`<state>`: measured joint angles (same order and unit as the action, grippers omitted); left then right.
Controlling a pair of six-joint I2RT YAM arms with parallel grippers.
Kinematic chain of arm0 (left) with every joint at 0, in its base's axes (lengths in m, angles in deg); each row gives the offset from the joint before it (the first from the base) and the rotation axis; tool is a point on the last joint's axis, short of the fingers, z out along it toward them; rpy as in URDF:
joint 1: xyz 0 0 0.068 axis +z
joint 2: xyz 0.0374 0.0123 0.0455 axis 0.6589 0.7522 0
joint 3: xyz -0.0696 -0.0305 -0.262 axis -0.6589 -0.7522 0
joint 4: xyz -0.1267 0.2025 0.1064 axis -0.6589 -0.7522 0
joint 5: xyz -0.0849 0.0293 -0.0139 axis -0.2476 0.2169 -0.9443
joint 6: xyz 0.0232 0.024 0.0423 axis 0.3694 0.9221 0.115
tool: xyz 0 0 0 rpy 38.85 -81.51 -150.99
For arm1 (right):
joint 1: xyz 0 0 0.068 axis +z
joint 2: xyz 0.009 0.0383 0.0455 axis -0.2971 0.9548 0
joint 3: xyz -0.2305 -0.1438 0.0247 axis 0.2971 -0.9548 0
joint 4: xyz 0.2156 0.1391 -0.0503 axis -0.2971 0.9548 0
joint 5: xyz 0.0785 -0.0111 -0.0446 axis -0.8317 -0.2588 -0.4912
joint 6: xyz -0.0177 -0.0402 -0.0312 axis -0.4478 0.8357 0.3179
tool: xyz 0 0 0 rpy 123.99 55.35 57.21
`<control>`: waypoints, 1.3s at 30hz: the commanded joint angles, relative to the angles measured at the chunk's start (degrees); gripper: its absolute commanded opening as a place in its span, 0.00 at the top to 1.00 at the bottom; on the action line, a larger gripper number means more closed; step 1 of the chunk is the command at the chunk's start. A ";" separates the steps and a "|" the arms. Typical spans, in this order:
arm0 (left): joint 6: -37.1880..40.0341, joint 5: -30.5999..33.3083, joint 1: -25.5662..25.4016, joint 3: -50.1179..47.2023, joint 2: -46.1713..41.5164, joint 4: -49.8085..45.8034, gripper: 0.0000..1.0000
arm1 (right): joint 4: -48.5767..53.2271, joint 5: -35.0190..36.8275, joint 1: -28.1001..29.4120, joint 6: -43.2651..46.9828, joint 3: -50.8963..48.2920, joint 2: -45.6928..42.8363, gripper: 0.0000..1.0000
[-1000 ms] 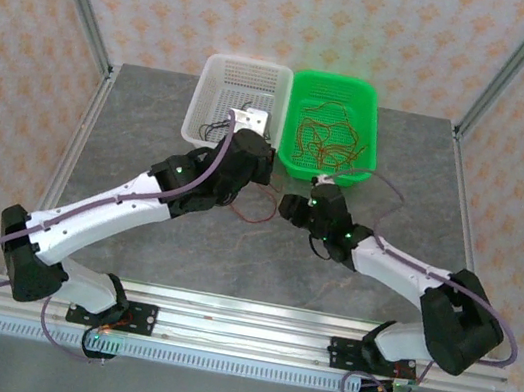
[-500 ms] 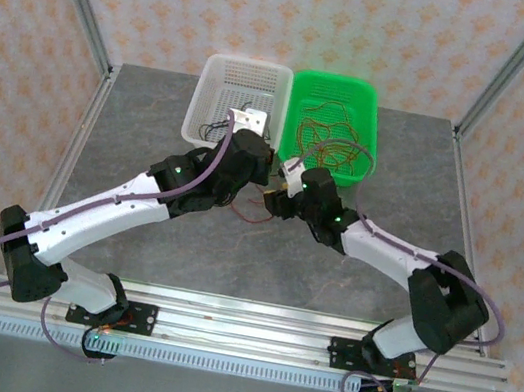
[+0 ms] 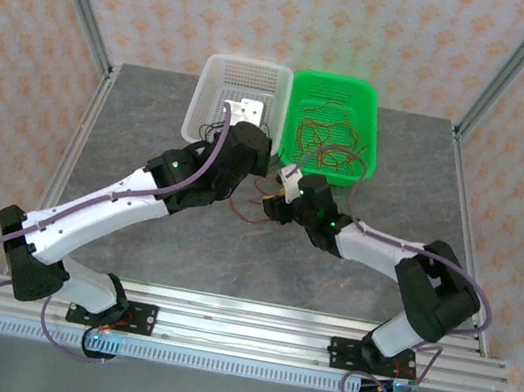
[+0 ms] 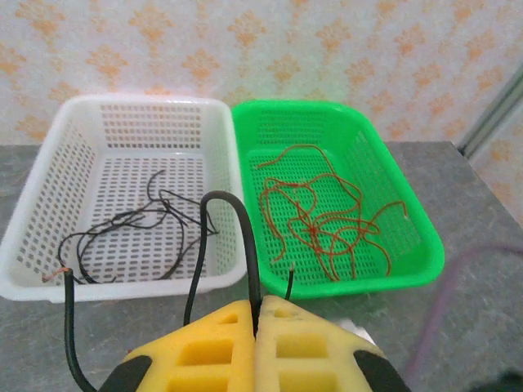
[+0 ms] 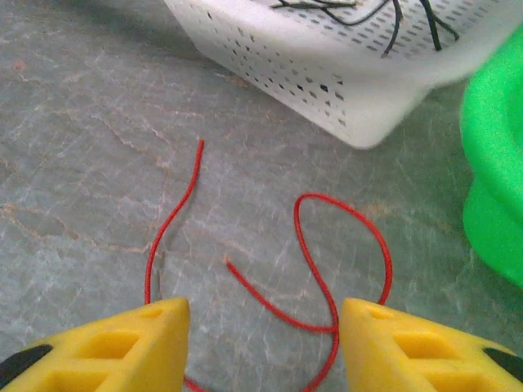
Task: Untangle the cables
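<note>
Right fingers (image 5: 106, 343) slid leftward, red cable (image 5: 270, 292) lying between them.

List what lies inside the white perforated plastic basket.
A few thin black curly wires lie on the white basket floor. From above, the left arm covers its near right corner.

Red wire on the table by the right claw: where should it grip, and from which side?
Probably where the red wire loops back over its own tail, since one pinch there catches two strands. Come straight down from above: it lies flat on the table, already between the open right claw's fingers.
</note>
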<state>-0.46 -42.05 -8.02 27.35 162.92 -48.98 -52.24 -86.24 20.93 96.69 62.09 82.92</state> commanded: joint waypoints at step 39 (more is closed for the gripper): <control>7.30 -12.85 26.90 15.76 43.41 15.69 1.00 | 17.71 9.54 1.42 -24.81 -21.01 -47.95 0.49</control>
<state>7.87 -53.05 18.50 42.15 205.02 -35.17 -35.59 -78.59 22.07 73.65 41.69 36.12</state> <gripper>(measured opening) 0.043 0.512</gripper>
